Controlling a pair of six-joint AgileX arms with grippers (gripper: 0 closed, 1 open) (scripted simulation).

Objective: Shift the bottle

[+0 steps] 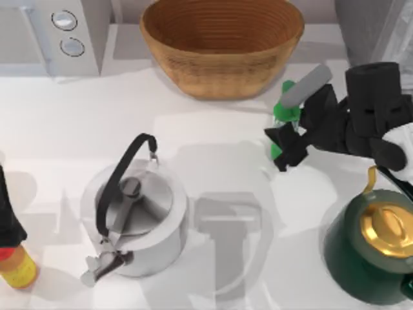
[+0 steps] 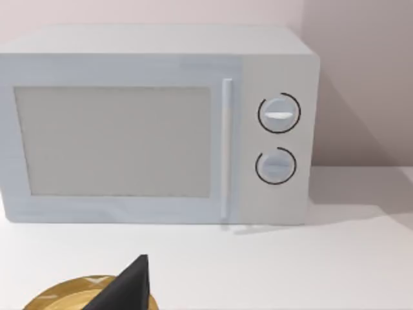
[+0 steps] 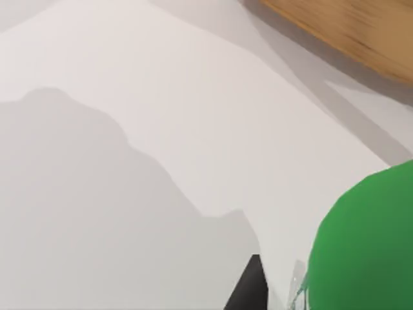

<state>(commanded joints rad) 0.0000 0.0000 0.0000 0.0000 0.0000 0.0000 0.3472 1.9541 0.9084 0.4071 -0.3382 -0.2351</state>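
My right gripper [image 1: 288,137] is clamped around the bottle [image 1: 282,115], lifted near the basket [image 1: 221,45]. The bottle stands roughly upright, cap toward the basket. My left gripper [image 1: 8,219] sits parked at the table's left edge; I cannot tell its fingers' state.

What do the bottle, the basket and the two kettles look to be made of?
Bottle: glossy green plastic, apparently, with clear patches. Basket: woven wicker or cane, ribbed coils, matte brown. Left kettle: brushed metal, likely steel. Right kettle: dark green gloss, perhaps enamel, with a brassy lid.

A green rounded part of the bottle [image 3: 364,248] is sitting very close to the camera, a sliver of clear plastic at its edge. A black fingertip [image 3: 248,287] is showing just beside it. Beyond, broad grey shadows are lying across the white table [image 3: 193,129], and the wicker basket [image 3: 348,29] is standing at its far side.
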